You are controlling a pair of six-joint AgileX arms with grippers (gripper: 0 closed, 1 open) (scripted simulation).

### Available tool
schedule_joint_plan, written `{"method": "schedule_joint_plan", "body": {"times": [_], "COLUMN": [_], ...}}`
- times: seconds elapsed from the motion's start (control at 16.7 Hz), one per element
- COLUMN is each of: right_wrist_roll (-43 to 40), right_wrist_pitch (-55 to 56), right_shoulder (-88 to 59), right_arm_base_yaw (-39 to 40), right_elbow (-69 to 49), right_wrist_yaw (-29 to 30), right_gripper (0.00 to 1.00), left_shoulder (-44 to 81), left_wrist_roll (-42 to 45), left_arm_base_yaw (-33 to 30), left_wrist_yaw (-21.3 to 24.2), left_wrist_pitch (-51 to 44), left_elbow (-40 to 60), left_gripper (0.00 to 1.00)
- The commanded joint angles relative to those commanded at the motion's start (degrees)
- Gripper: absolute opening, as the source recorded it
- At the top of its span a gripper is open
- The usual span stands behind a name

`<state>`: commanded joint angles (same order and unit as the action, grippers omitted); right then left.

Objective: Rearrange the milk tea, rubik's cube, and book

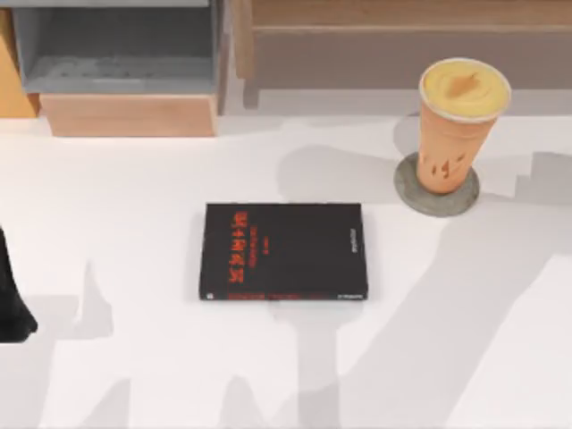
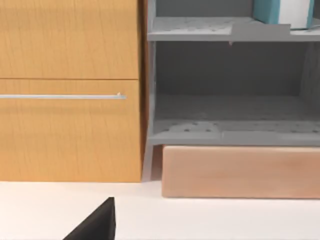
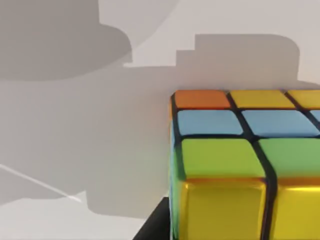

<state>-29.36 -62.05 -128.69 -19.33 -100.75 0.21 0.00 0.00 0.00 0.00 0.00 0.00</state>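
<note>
The milk tea (image 1: 463,125), a tall orange-tan cup with a yellow top, stands upright on a flat grey disc (image 1: 413,198) at the table's back right. The rubik's cube (image 3: 240,160) sits very close in the right wrist view, raised above the white table, with a dark finger (image 3: 155,227) against its lower edge. The book (image 2: 272,10), black with red lettering, lies flat at the table's middle in the top view. My left arm (image 1: 13,304) is parked at the table's left edge, and one black fingertip (image 2: 95,225) of it points toward the cabinet.
The thin black book with red lettering (image 1: 283,250) lies flat at the table's middle. A grey shelf unit (image 1: 116,45) on a wooden base stands at the back left beside a wooden drawer front (image 2: 67,90). A wooden block (image 1: 402,45) runs along the back right.
</note>
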Motion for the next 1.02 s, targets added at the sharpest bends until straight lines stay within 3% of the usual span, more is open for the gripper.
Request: {"method": "schedule_joint_plan", "body": {"times": [1.02], "right_wrist_roll": [0.0], "right_wrist_pitch": [-6.0], "right_shoulder": [1.5], "right_arm_base_yaw": [0.0], "right_elbow": [-4.7], "right_wrist_yaw": [0.0], "right_gripper": [0.00], "left_shoulder": [0.0], "left_wrist_roll": [0.0], "left_arm_base_yaw": [0.0], "left_wrist_yaw": [0.0], "left_wrist_pitch": [0.0], "left_elbow": [0.0], "left_gripper": [1.00]}}
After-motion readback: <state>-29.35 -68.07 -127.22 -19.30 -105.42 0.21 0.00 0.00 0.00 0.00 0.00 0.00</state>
